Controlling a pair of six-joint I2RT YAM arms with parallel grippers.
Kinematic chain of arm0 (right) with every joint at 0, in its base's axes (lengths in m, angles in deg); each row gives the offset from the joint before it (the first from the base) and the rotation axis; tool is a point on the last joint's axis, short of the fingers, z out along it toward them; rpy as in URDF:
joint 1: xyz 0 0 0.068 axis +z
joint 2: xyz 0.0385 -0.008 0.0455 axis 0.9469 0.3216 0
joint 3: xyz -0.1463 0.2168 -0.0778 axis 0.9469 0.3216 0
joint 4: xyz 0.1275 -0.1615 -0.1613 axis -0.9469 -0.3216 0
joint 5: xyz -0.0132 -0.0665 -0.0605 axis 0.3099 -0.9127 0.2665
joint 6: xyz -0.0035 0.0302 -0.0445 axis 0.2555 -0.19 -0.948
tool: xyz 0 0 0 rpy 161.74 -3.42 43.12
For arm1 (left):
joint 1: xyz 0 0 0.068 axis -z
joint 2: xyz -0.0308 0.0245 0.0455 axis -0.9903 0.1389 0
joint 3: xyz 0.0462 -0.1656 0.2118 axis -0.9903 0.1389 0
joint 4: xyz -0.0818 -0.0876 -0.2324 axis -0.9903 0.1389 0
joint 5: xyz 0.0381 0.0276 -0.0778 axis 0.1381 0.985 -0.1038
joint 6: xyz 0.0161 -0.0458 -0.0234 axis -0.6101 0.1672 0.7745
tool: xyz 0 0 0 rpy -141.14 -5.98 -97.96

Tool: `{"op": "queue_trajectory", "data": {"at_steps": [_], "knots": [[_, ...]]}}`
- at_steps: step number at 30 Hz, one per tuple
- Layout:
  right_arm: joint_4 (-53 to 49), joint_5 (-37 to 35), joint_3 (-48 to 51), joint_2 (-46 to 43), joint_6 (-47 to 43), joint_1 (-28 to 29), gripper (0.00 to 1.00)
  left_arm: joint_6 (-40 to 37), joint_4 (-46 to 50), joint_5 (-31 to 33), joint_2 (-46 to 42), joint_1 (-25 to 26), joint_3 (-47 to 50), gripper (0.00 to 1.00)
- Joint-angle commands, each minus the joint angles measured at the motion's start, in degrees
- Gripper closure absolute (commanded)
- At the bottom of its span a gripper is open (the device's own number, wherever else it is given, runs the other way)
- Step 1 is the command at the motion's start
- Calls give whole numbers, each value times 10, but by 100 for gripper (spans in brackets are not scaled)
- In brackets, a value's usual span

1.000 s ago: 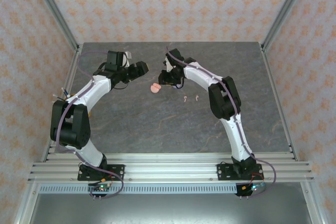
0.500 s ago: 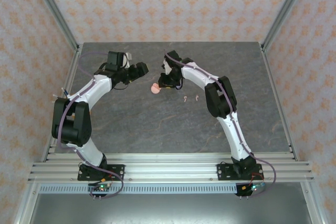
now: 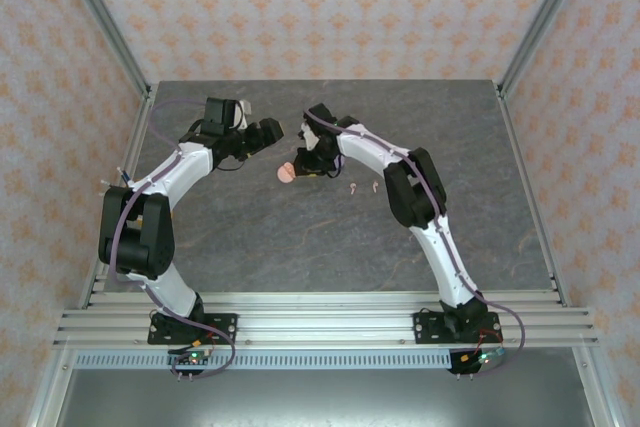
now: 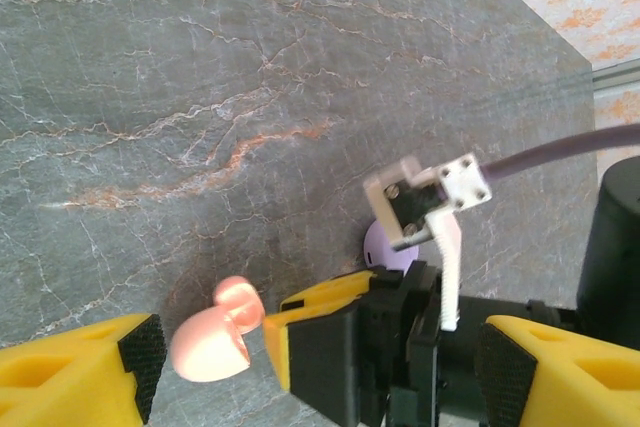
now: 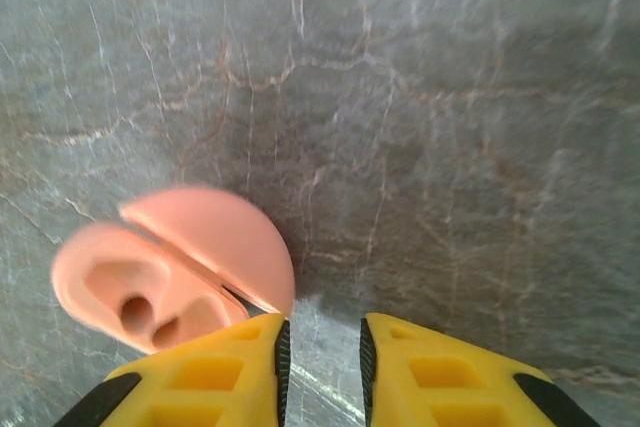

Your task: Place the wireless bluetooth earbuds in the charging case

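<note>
Top: pink case [image 3: 287, 173] now further left than a second ago, likely nudged by right gripper [image 3: 304, 163]. Earbuds [image 3: 352, 188] lie on table [image 3: 250, 247] to the right, uninserted.
Left wrist: left gripper [image 4: 320, 362] spread wide, empty. Lilac case [image 4: 385, 245] half hidden.
Right wrist: jaws narrowed, slim gap, pinching nothing. Case sockets blurred.

readable text: none I can spot, honestly | pink charging case [image 5: 205, 237]: plain shell, no logo legible | wallpaper [image 3: 330, 7]: just orange ornaments, no words | little boards [image 3: 190, 357] below the arm mounts: too tiny to read
</note>
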Motion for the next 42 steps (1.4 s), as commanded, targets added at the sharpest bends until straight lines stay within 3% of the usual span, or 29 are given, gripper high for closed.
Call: {"op": "queue_trajectory", "data": {"at_steps": [1, 9, 14, 25, 42], "knots": [[6, -2, 29, -42, -2, 1, 72, 7, -19, -10, 10, -7, -18, 17], [33, -9, 55, -89, 17, 2, 68, 1, -12, -3, 5, -7, -20, 17], [13, -13, 21, -76, 7, 4, 63, 1, -9, 2, 3, -9, -22, 17], [-23, -4, -77, 3, -9, 7, 63, 1, -3, 4, -15, -36, -22, 17], [-44, -20, -95, 45, -25, 14, 70, 4, -5, 1, -26, -42, -18, 16]]}}
